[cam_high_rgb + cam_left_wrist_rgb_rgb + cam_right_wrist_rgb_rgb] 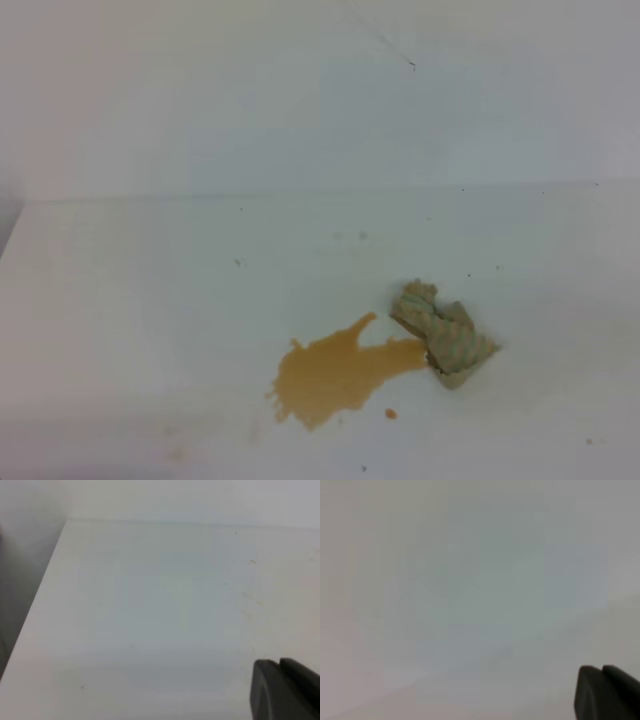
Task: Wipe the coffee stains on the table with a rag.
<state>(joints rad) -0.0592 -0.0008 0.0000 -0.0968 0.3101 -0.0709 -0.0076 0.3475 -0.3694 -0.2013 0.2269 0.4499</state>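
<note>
Where you look down from the high view, the rag (443, 345) lies on the table (150, 300), touching the coffee stains (335, 378). Left wrist: left gripper (287, 690) unreadable. Right wrist: right gripper (607, 692) pressed together.

White table (150, 300) carries the coffee stains (335, 375) and the rag (442, 335), touching

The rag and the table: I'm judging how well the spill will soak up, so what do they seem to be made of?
The rag: soft woven cloth, matte, judging by its bunched folds and pale green stripes; probably absorbent. The table: smooth, hard white surface, perhaps laminate or painted board; the coffee stains pool on top rather than soaking in.
</note>
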